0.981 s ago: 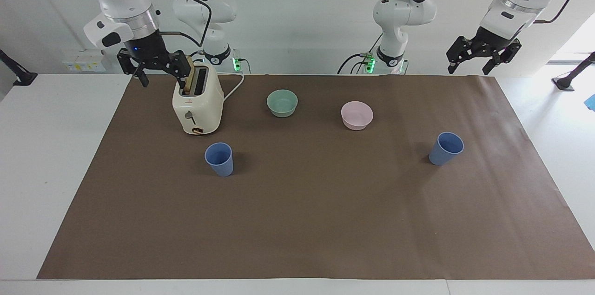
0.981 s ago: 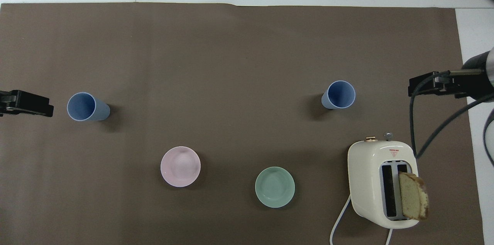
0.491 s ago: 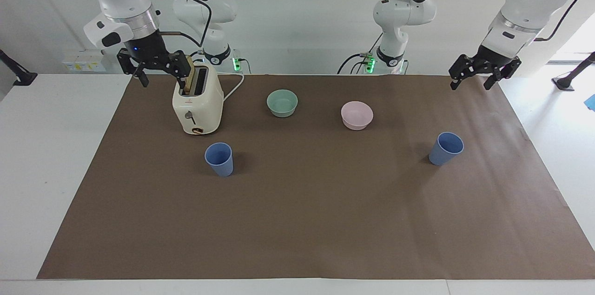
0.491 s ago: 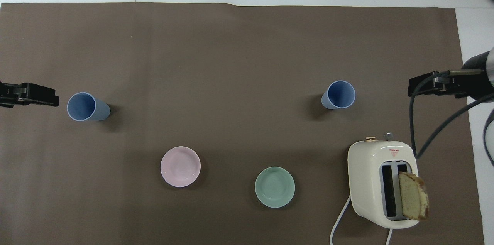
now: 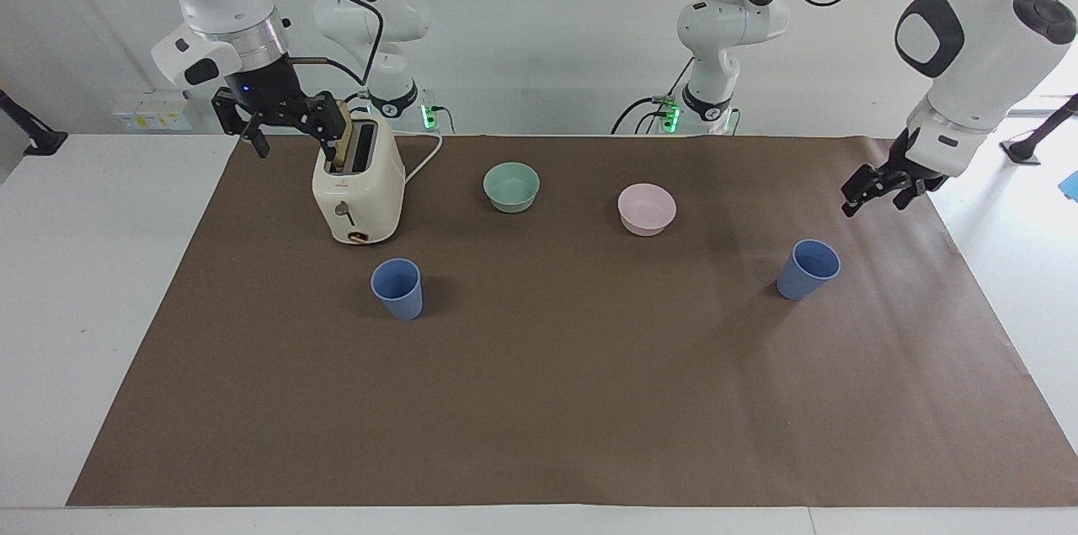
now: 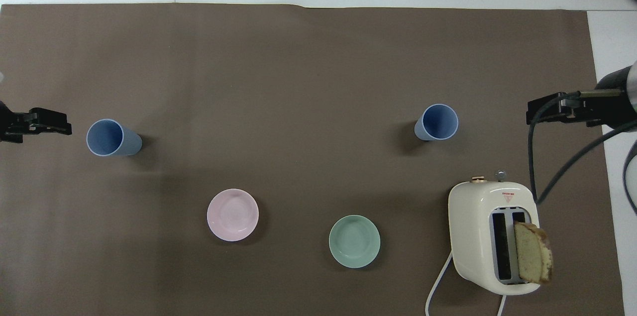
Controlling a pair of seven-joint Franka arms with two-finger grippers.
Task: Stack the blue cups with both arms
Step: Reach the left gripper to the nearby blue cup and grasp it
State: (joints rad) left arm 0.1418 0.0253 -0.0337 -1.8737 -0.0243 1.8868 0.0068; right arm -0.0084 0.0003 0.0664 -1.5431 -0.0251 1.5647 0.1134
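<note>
Nothing stacked yet: both blue cups stand upright and well apart on the brown mat over the tabletop, one cup toward the left arm's end, the other toward the right arm's end, just in front of the toaster. Left gripper hangs well above the mat near its cup, jaws wide, holding nothing. Right gripper is up beside the toaster top, also wide and empty; that arm waits. Risks as I see them: the cups are light and tapered, so a side approach that clips the rim or wall would likely tip or skid the cup instead of seating it between the fingers; a pinch too high on the thin wall could squeeze it out. The right gripper sits just beside the toaster, its cable and the bread slice sticking out of the slot, so a careless drop toward its cup could snag those. Pink bowl and green bowl lie nearer the robots than the cups, between them, off the direct line between the cups. Carrying one cup across low could still brush them if the path swings toward the robots.
</note>
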